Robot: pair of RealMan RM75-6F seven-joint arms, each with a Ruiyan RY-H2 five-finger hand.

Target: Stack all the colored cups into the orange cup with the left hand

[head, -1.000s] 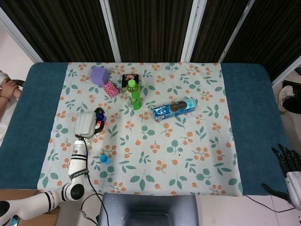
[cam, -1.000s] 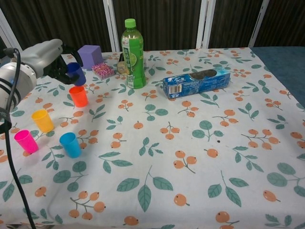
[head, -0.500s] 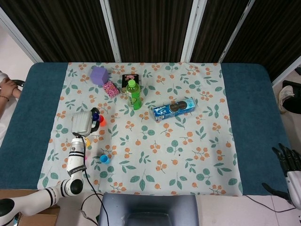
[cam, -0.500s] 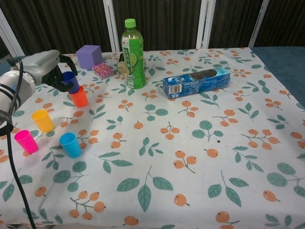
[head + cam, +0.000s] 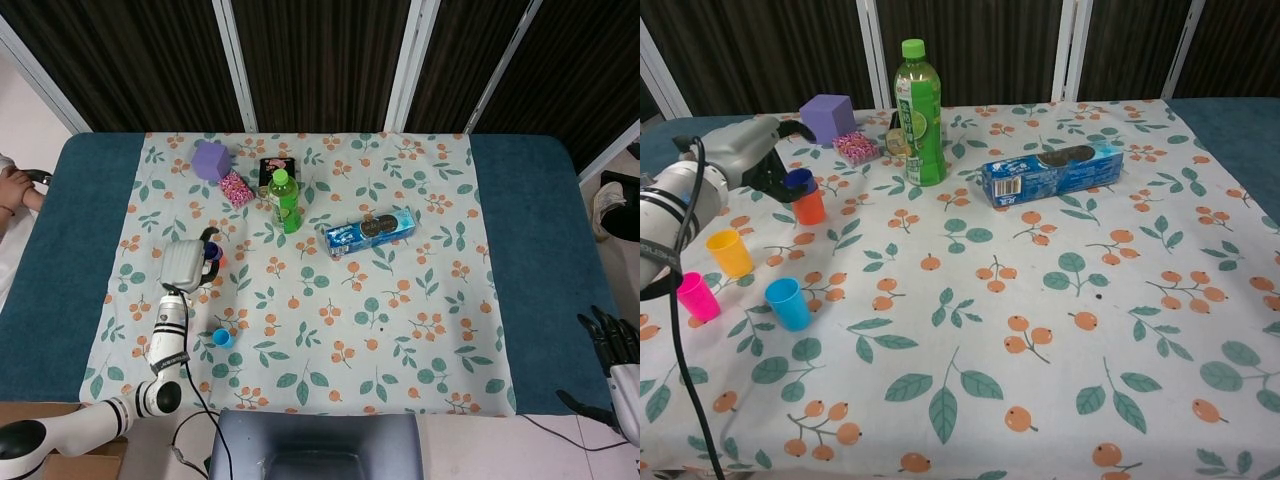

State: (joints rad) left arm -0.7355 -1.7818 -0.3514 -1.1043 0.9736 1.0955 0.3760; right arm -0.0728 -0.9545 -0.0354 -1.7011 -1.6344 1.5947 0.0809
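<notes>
we can read no writing on the green bottle (image 5: 917,110) or the blue biscuit packet (image 5: 1051,171); both labels are too small. near the worktop's (image 5: 1060,330) left edge the dark blue cup (image 5: 798,181) sits nested in the orange cup (image 5: 808,207), with the left hand (image 5: 748,152) just beside it, fingers around the blue rim. yellow cup (image 5: 730,252), pink cup (image 5: 696,296) and light blue cup (image 5: 788,303) stand apart nearer the front. the right hand (image 5: 612,340) hangs off the right edge, fingers apart, holding nothing.
</notes>
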